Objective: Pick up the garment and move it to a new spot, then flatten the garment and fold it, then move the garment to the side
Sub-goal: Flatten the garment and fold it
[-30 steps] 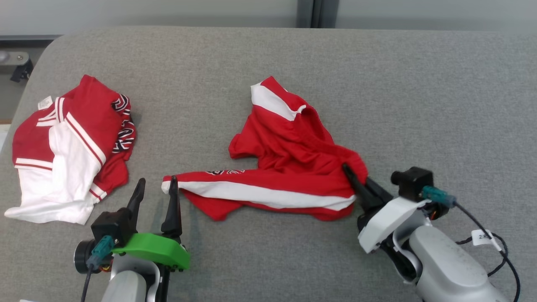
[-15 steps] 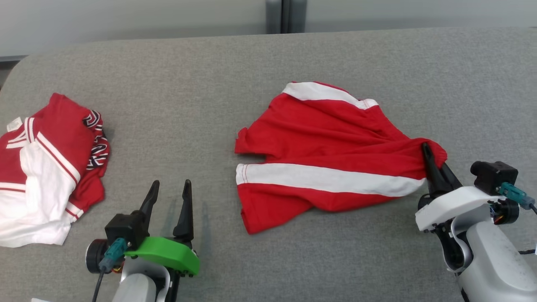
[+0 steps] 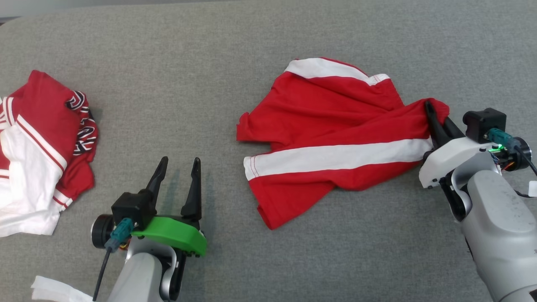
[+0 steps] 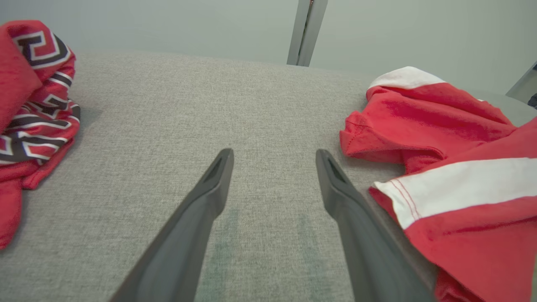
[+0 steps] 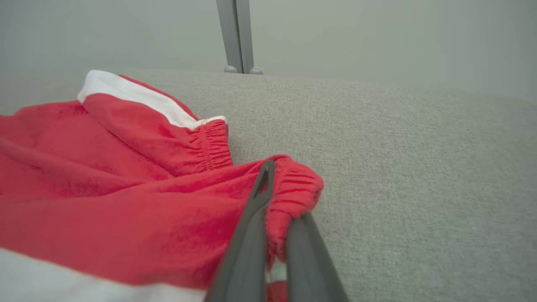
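Note:
The garment [image 3: 331,138] is a pair of red shorts with white side stripes, spread loosely on the grey padded surface right of centre. My right gripper [image 3: 432,111] is shut on its elastic waistband at the garment's right end; the right wrist view shows the red waistband [image 5: 293,188] pinched between the two dark fingers [image 5: 251,226]. Left of the garment, my left gripper [image 3: 180,165] hovers open with nothing in it, its green mount behind. In the left wrist view its fingers [image 4: 209,197] frame bare surface, with the garment's hem [image 4: 453,180] just right of the right finger.
A crumpled red and white pile of other clothing [image 3: 37,147] lies at the far left, also showing as patterned red fabric [image 4: 33,105] in the left wrist view. The grey surface [image 3: 188,84] stretches wide between the two. A white scrap [image 3: 54,291] lies at the bottom left edge.
My right gripper has dragged the garment to the right by its waistband, stretching it out flatter. The head camera has shifted, so the clothing pile sits further left. The left gripper stays open.

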Motion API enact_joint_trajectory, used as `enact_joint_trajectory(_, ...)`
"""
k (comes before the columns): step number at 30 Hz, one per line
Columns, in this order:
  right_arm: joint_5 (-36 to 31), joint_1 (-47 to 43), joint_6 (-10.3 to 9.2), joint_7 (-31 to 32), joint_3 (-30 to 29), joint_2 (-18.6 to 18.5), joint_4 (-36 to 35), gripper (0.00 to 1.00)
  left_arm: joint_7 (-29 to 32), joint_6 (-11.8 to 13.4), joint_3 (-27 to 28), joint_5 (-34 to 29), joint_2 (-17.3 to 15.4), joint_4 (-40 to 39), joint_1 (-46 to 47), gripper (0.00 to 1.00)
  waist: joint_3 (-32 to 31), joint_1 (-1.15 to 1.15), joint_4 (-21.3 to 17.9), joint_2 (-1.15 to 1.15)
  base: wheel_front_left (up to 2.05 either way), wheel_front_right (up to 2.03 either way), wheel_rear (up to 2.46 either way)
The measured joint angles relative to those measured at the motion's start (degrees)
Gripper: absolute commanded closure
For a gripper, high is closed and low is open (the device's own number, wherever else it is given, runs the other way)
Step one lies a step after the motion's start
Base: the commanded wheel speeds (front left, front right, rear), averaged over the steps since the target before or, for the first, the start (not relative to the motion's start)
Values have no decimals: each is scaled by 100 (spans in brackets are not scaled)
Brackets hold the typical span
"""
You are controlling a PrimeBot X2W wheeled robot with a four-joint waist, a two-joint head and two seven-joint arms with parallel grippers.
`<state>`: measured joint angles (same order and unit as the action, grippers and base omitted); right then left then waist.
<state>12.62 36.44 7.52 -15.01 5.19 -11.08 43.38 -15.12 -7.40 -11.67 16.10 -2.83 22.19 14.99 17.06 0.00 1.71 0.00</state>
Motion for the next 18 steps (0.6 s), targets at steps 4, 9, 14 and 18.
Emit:
enact_joint_trajectory(4,-320,131,0,0,-194,31,309,0,0,0,-11,0,-1,16,8,0,79,0,56,0,0,0,0)
enact_joint_trajectory(9,-597,-71,0,0,-438,100,185,0,0,0,54,-15,0,49,2,0,-21,0,-7,0,0,0,0)
enact_joint_trajectory(14,-681,-567,0,0,-535,53,-71,0,0,0,147,-63,0,82,-116,0,-217,0,-94,0,0,0,0)
enact_joint_trajectory(18,-765,-937,0,0,-631,15,-172,0,0,0,250,-129,-1,100,-252,0,-412,0,-176,0,0,0,0)
